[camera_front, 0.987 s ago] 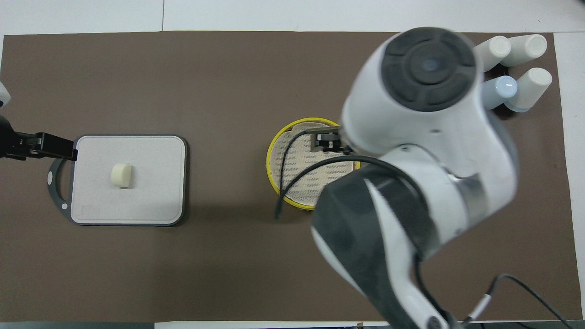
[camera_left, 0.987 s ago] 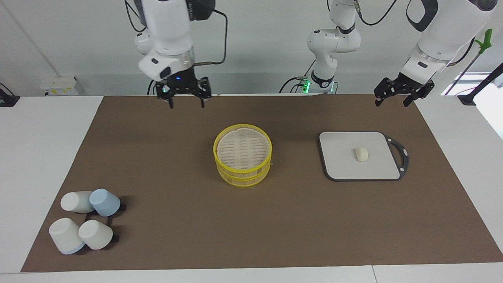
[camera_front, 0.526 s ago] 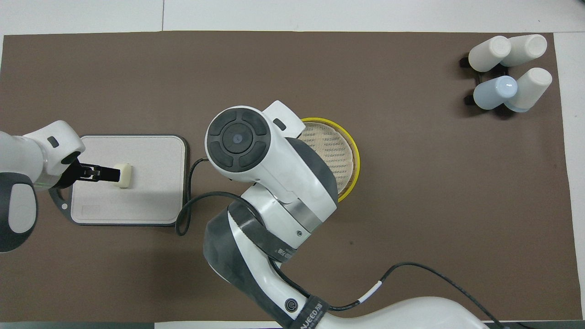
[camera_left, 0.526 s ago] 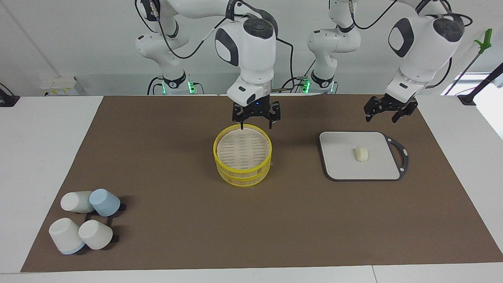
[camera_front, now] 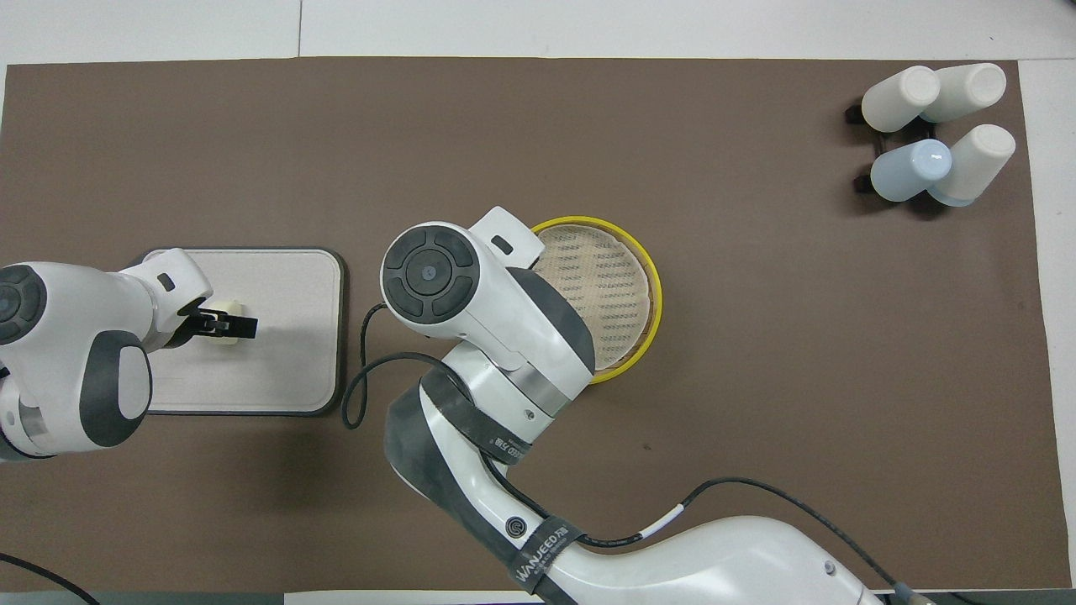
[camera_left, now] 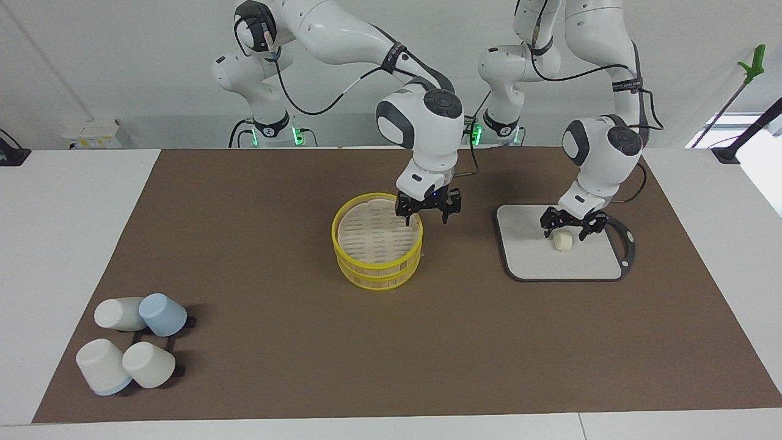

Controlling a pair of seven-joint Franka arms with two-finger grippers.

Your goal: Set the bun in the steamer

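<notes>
Left gripper (camera_left: 570, 229) fingers spread, straddling bun (camera_left: 562, 240) on grey board (camera_left: 531, 256); right gripper (camera_left: 426, 215) fingers spread (1 over steamer (camera_left: 377, 249) rim).

Bright even light from above, soft short shadows under the cups (camera_left: 131, 342), sharp focus, no glare

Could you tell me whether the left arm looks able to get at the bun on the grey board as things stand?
Probably yes: the left hand hangs open right over the bun on the grey board, with nothing between them.
</notes>
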